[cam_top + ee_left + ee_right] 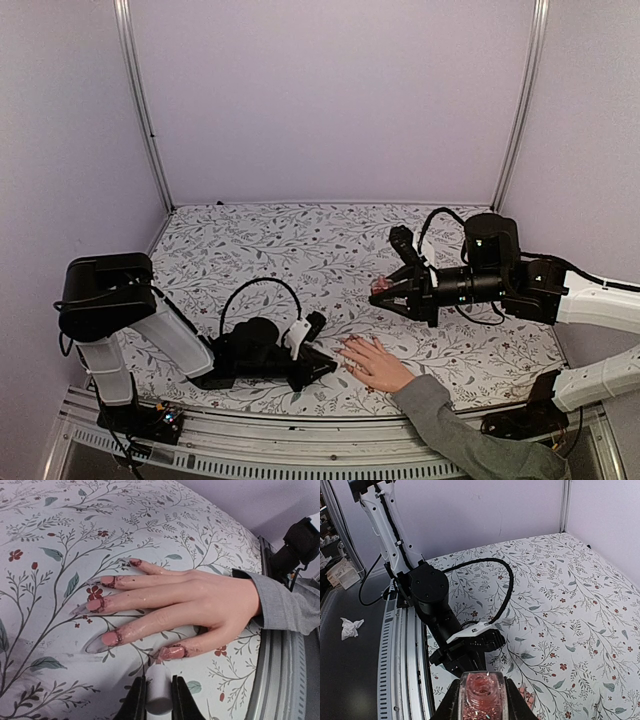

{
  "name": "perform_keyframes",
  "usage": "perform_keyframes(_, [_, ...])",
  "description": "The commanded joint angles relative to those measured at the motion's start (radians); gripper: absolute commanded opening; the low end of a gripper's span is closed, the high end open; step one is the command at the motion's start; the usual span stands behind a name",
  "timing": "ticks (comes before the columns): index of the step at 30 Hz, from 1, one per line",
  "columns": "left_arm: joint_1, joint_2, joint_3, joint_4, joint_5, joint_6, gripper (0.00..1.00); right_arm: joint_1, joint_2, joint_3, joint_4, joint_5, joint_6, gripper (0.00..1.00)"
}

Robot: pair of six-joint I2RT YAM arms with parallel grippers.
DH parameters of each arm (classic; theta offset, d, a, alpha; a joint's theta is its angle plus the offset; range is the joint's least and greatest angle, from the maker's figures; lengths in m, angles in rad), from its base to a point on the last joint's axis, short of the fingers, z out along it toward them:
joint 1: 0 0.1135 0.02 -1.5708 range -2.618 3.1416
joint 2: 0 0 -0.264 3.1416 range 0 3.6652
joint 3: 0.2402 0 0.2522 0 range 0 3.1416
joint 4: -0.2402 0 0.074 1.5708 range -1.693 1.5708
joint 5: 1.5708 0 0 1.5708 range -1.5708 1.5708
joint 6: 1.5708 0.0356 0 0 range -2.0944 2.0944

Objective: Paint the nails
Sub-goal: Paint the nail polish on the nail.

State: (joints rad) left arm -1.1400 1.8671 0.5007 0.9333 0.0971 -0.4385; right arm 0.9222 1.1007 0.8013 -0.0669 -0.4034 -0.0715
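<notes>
Left gripper (158, 685): narrow, clamped on the sides of a white brush cap (159, 702). The cap stands up between my two fingers. I cannot see the bristles from my wrist view.

Right gripper (482, 705): closed around an open polish bottle (482, 687), mouth uncovered, pink glittery polish inside. It hangs well apart from my left fingers, up and across from them.

Where the work is: a human hand (200, 600) with a grey sleeve (290, 605) lies flat, palm down, on the floral cloth (50, 540), just ahead of my left fingertips. The nails (95, 605) fan away from me. The nearest finger's nail sits just beyond the cap end, and the others lie farther out and to the left.

State of the work: all five nails carry pinkish polish. Dark red smears ring the cuticles and run onto the skin, so the coverage looks messy rather than clean.

Handling notes:
- The nails are tiny, stiff and smooth, much smaller than one of my jaws. There is nothing on them to grip, and I should not try.
- They sit on soft, living fingers that may shift under pressure. Only the brush should touch them, and lightly.
- The polish looks glossy, so probably wet. It would smear on any contact.
- My only hold is the cap, taken on its sides. It looks light and rigid, and smooth plastic could twist if my grip slackens.
- The bottle is open, so tilting it risks a spill.
</notes>
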Motion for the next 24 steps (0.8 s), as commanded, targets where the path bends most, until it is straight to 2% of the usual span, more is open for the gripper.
perform_keyframes(1, [0.016, 0.017, 0.017, -0.017, -0.004, 0.0, 0.0, -0.005, -0.004, 0.006, 0.023, -0.003, -0.002, 0.0])
perform_keyframes(24, [0.004, -0.042, 0.002, -0.003, 0.01, 0.036, 0.0, -0.005, -0.005, 0.006, 0.022, -0.003, -0.002, 0.0])
